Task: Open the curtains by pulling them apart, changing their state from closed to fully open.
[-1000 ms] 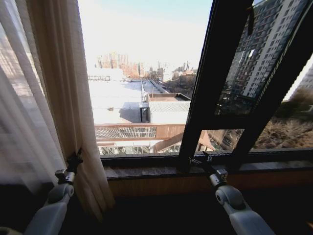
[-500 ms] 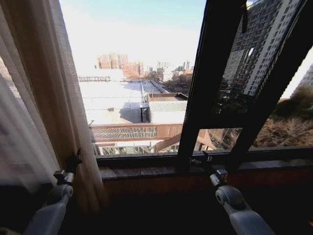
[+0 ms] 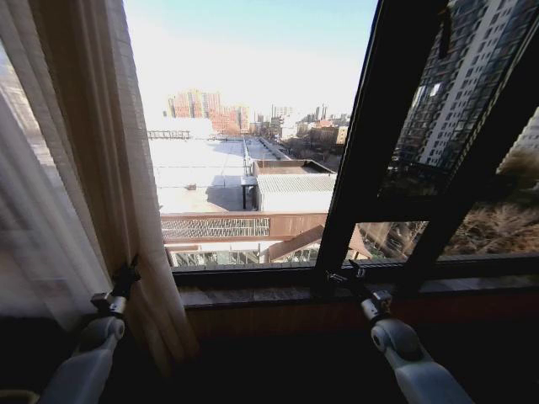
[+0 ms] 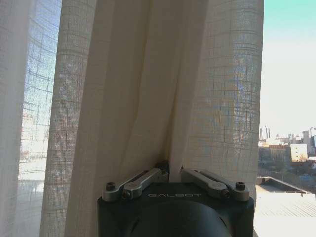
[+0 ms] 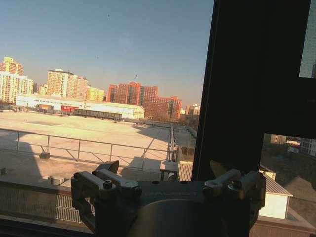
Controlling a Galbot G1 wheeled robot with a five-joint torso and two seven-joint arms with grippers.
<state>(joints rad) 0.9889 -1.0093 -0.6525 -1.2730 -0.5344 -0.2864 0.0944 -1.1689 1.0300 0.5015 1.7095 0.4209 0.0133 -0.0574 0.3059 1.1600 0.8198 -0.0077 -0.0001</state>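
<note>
1. Left gripper (image 3: pixel 128 274) is clamped on the curtains (image 3: pixel 76 168); head cam has them bunched up around and above it
2. Left wrist cam: fingers (image 4: pixel 148 177) pinch a fold (image 4: pixel 165 123) btwn them
3. Right gripper (image 5: pixel 165 170) hangs spread, nothing in it, facing the window frame (image 5: pixel 256 74)

curtains (image 3: pixel 84 168) | sheer cream-white, fine woven grid, translucent | gathered in vertical pleats, hanging upright | bunched at window's left side | a fold pinched at the left gripper (image 4: pixel 174 170)
</note>
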